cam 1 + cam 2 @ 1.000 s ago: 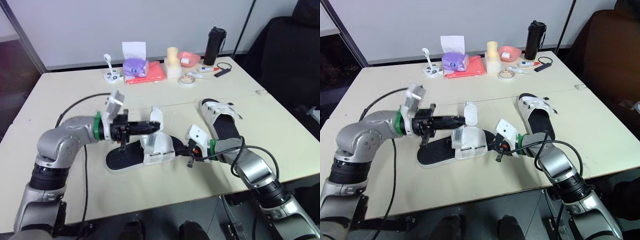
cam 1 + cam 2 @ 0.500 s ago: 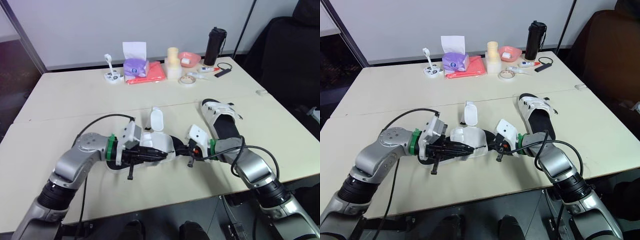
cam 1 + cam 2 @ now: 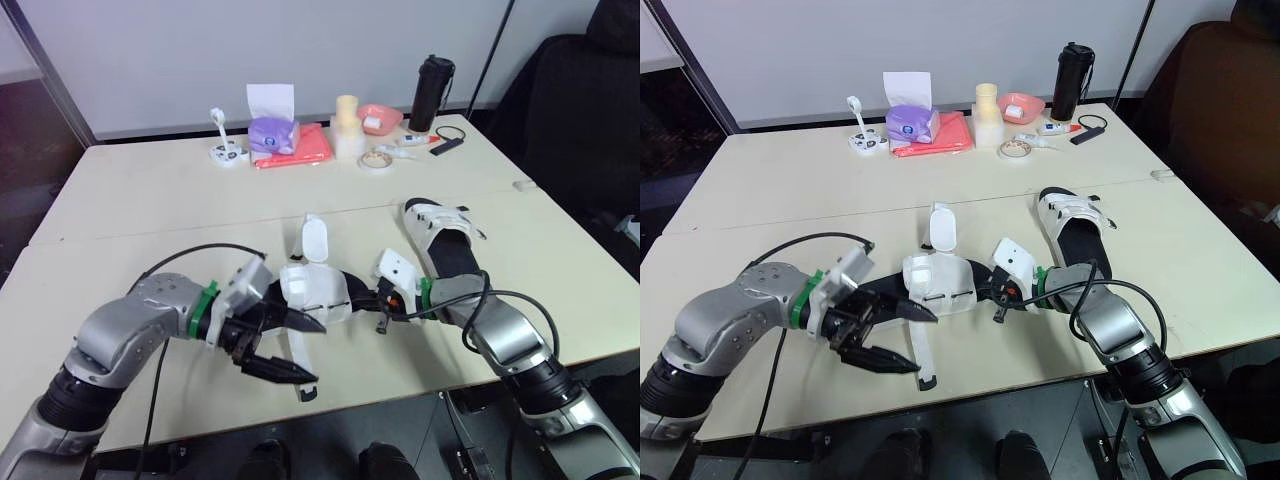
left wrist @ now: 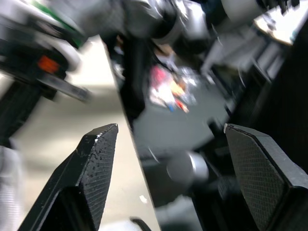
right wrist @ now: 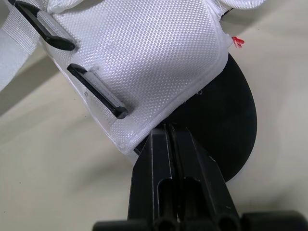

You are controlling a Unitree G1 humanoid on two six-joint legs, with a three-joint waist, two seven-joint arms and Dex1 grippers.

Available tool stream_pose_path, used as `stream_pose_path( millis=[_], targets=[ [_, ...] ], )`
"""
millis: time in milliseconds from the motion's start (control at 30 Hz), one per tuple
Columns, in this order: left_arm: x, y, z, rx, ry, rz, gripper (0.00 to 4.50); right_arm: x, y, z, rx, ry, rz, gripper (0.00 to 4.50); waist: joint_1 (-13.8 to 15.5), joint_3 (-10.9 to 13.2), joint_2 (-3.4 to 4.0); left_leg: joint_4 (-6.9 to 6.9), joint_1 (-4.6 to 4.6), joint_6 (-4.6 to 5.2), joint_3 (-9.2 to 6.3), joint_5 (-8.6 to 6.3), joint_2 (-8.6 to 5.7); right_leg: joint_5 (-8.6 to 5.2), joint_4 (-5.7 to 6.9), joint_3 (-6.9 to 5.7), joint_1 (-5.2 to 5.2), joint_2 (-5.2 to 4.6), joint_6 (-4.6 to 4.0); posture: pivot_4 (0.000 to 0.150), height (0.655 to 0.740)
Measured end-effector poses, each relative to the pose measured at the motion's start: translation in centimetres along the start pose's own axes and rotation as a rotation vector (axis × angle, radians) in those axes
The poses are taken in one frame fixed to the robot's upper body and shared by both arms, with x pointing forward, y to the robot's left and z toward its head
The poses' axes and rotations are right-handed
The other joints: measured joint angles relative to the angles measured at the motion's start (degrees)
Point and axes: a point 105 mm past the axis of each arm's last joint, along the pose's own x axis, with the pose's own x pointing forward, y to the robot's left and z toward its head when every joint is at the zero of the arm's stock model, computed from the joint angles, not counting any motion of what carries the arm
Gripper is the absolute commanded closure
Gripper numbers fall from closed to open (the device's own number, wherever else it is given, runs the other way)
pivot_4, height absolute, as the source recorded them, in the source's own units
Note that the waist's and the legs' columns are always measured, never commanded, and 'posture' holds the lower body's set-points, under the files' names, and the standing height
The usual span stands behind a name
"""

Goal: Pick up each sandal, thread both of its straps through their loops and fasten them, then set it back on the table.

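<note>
Near the desk's front edge: the near sandal (image 3: 318,290) lies flat on the desk (image 3: 150,200), black sole down. One white strap (image 3: 300,365) trails loose toward the edge.
Right gripper (image 3: 382,300): clenched, its tips at the seam where the white upper meets the black sole. It is probably there to steady the sandal; I cannot tell whether it pinches the rim or only presses on it.
Left gripper (image 3: 318,353): released and empty, its fingers (image 4: 96,163) spread wide and turned sideways toward the loose strap, as if lining up a pinch.
Strap to left gripper: the strap crosses the gap between the spread fingers or runs just behind it. Contact is unclear.
Black loops (image 5: 96,91): both sit bare on the upper, so threading looks not yet done.
Second sandal (image 3: 440,235): flat on the desk beyond the right arm, well apart from the left gripper.
</note>
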Motion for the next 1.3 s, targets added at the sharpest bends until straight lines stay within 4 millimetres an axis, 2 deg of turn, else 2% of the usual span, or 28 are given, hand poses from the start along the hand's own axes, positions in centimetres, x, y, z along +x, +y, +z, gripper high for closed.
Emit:
stream_pose_path(
  millis=[67, 167, 333, 467, 667, 833, 1300],
  targets=[
    [-1.1, 0.9, 1.0, -0.043, -0.036, 0.081, 0.84, 0.0, 0.0, 0.0, -0.003, -0.002, 0.003, 4.5, -0.1, 0.0, 0.0, -0.01, 0.0, 0.0, 0.01, 0.0, 0.0, 0.0, 0.0, 0.0, -0.01, 0.0, 0.01, 0.15, 0.74],
    [-2.5, 1.6, 0.8, -0.138, -0.047, 0.161, 0.84, 0.1, 0.1, 0.1, -0.011, -0.006, 0.009, 4.5, -0.2, 0.0, 0.0, -0.05, 0.0, 0.0, 0.01, 0.0, 0.0, 0.0, 0.0, 0.0, -0.03, 0.0, 0.02, 0.15, 0.74],
    [-3.9, 1.9, -2.8, -0.381, -0.055, 0.247, 0.84, 0.3, -0.3, 0.1, -0.016, -0.008, 0.008, 4.5, -0.2, 0.0, -0.01, -0.06, 0.02, 0.0, 0.02, 0.0, 0.01, 0.0, 0.03, 0.02, -0.03, 0.0, 0.0, 0.15, 0.74],
    [-4.3, 1.0, -4.5, -0.533, -0.086, 0.263, 0.84, 0.6, -0.8, 0.5, -0.022, -0.014, -0.007, 4.5, -0.2, 0.0, -0.02, -0.06, 0.03, 0.0, 0.03, 0.0, 0.01, 0.01, 0.02, 0.04, -0.04, -0.01, -0.02, 0.15, 0.74],
    [-4.1, 0.0, -7.7, -0.683, -0.056, 0.318, 0.84, 0.6, -1.0, 0.5, -0.026, -0.009, -0.019, 4.5, -0.1, 0.0, -0.03, -0.07, 0.02, -0.01, 0.02, -0.01, 0.01, 0.02, 0.01, 0.04, -0.05, -0.02, -0.04, 0.15, 0.74],
    [-3.9, 0.2, -9.0, -0.707, -0.043, 0.376, 0.84, 0.6, -1.0, 0.5, -0.027, -0.008, -0.019, 4.5, 0.0, 0.0, -0.02, -0.09, 0.02, -0.02, 0.04, -0.01, 0.01, 0.02, -0.02, 0.05, -0.06, -0.03, -0.06, 0.15, 0.74],
    [-1.2, 1.7, -11.0, -0.748, -0.089, 0.401, 0.84, 0.5, -1.0, 0.5, -0.025, 0.0, -0.02, 4.5, 0.2, 0.0, -0.03, -0.08, 0.02, -0.02, 0.05, -0.01, 0.0, 0.02, -0.06, 0.05, -0.03, -0.03, -0.07, 0.15, 0.74]
  ],
)
